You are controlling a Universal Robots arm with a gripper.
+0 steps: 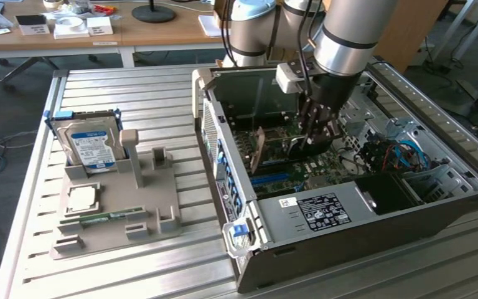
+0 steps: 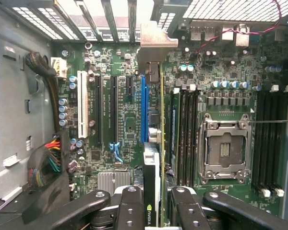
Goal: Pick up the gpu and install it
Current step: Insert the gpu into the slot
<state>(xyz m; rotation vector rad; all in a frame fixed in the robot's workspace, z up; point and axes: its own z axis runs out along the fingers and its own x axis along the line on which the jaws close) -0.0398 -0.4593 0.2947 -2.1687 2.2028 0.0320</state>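
On the counter, the grey holder keeps one hard drive and one memory stick parked in cut-outs, so nothing slides around. Further right, inside the open case, the one gripper is clamped on the one gpu, held edge-down just beside the blue slot (probably lining it up).

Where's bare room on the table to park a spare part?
Bare table slats in the foreground, between grey fixture and case corner; also the far strip behind the hard drive. Crowded: case interior, where the gripper holds the gpu.
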